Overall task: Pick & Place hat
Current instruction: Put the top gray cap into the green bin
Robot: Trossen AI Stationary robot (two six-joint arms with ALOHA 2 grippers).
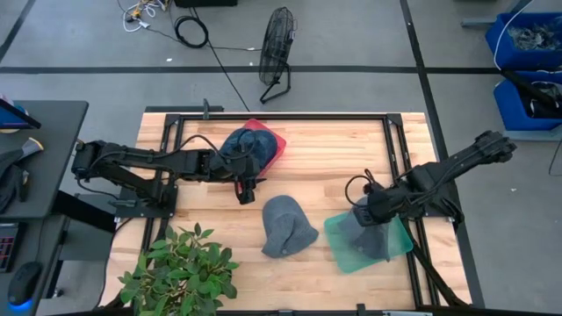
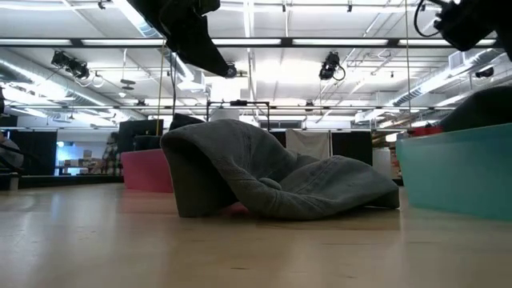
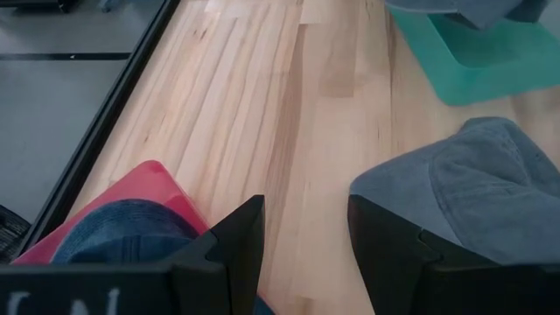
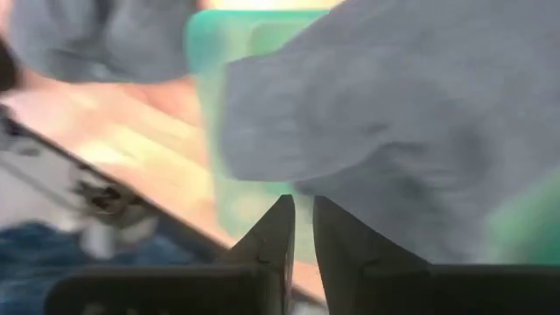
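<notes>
A grey hat (image 1: 285, 226) (image 2: 272, 176) (image 3: 490, 192) lies crumpled on the bare wood at the table's middle. A blue denim hat (image 1: 246, 145) (image 3: 122, 227) sits in a red tray (image 1: 274, 140) (image 3: 149, 179) at the far side. Another grey hat (image 1: 369, 233) (image 4: 394, 114) lies in a green tray (image 1: 399, 241) (image 2: 456, 172) on the right. My left gripper (image 1: 248, 191) (image 3: 306, 236) is open, raised between the red tray and the middle grey hat. My right gripper (image 1: 363, 211) (image 4: 303, 227) is shut and hovers over the hat in the green tray.
A potted plant (image 1: 180, 272) stands at the table's near left corner. A black metal frame (image 1: 395, 149) runs along the far, left and right sides. Bare wood (image 1: 334, 171) lies between the red tray and the green tray.
</notes>
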